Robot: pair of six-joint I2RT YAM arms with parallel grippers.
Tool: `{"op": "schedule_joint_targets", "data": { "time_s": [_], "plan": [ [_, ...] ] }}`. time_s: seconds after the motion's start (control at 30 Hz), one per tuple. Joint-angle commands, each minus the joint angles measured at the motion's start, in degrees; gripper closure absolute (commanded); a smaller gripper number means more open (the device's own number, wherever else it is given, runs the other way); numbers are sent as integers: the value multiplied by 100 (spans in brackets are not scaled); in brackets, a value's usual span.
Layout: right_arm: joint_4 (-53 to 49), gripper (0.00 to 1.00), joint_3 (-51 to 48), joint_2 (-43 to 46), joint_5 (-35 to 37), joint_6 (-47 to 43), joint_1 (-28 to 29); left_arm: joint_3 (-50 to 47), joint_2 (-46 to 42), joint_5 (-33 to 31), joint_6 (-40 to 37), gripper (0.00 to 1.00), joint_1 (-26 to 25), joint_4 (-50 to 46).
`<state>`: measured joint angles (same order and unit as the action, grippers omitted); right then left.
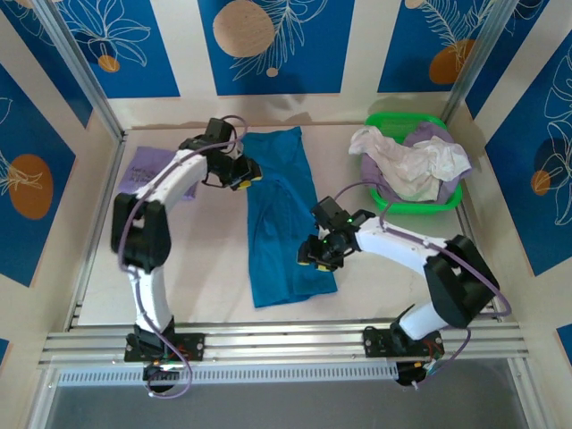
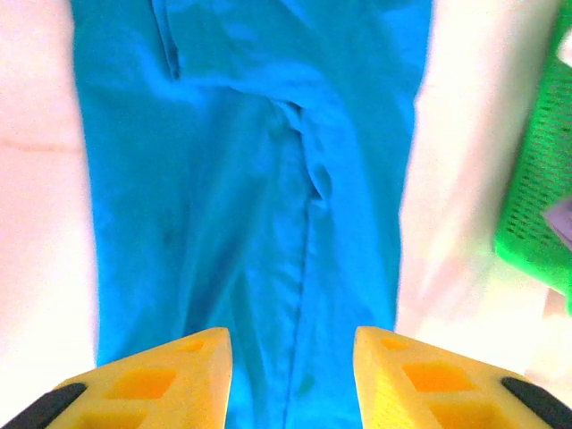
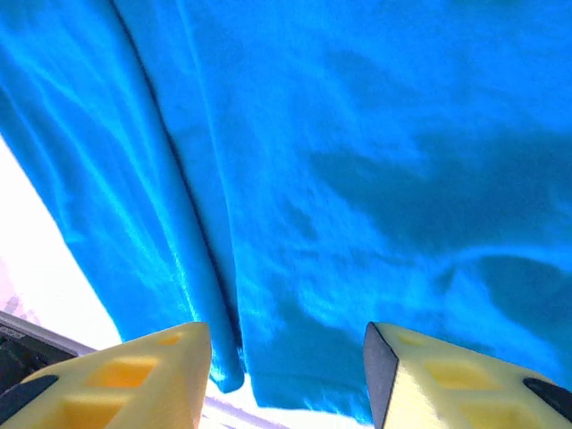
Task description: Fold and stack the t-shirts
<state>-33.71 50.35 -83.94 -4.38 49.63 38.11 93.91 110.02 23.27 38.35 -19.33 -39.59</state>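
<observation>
Top external view first: how does the teal-blue t-shirt (image 1: 279, 219) lie?

— It is folded into a long narrow strip in the middle of the table (image 1: 214, 259). Its long axis runs from the upper centre of the frame down to the lower centre, slanting a little to the right at the bottom. The lower end is somewhat wider than the upper one.

And the two claws?

— The left gripper (image 1: 243, 174) is at the left edge of the strip, in its upper part. The right gripper (image 1: 315, 255) is at the right edge, in the lower part. In the left wrist view the left gripper (image 2: 290, 375) has its yellow fingers spread well apart with nothing between them. The teal-blue t-shirt (image 2: 250, 179) lies below it, with a crease running along its length. In the right wrist view the right gripper (image 3: 286, 375) is spread the same way, holds nothing, and hangs over an edge of the teal-blue t-shirt (image 3: 357, 179).

Which containers are there?

— One green basket (image 1: 416, 207), in the upper right of the frame, well apart from the strip. In it lies a crumpled white t-shirt (image 1: 411, 161), spilling over the rim, and behind it a lilac t-shirt (image 1: 427, 134).

Anything more?

— A lavender t-shirt (image 1: 143, 165) lies in the upper left of the table, beside the left arm.
</observation>
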Motion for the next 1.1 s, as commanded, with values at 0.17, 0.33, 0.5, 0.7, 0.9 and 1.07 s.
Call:
{"op": "schedule_joint_targets", "data": {
  "time_s": [0.17, 0.33, 0.5, 0.7, 0.9, 1.07],
  "plan": [
    [-881, 50, -702, 949, 438, -390, -324, -2497, -1530, -543, -28, 59, -914, 51],
    [-740, 50, -1147, 1293, 271, -615, -553, -3675, -2262, -728, 305, 59, -1531, 277],
    [-549, 52, -1421, 1224, 118, -732, -662, -4595, -2802, -898, 749, 58, -2045, 407],
    [-247, 52, -1548, 1216, -148, -949, -769, -5348, -3559, -841, 1200, 57, -2312, 439],
    [-144, 54, -1562, 1062, -219, -1093, -761, -5921, -3964, -699, 1719, 57, -2588, 901],
    [109, 56, -1740, 1001, -429, -1069, -762, -6188, -3954, -675, 2015, 57, -2768, 1467]
  ]
}}
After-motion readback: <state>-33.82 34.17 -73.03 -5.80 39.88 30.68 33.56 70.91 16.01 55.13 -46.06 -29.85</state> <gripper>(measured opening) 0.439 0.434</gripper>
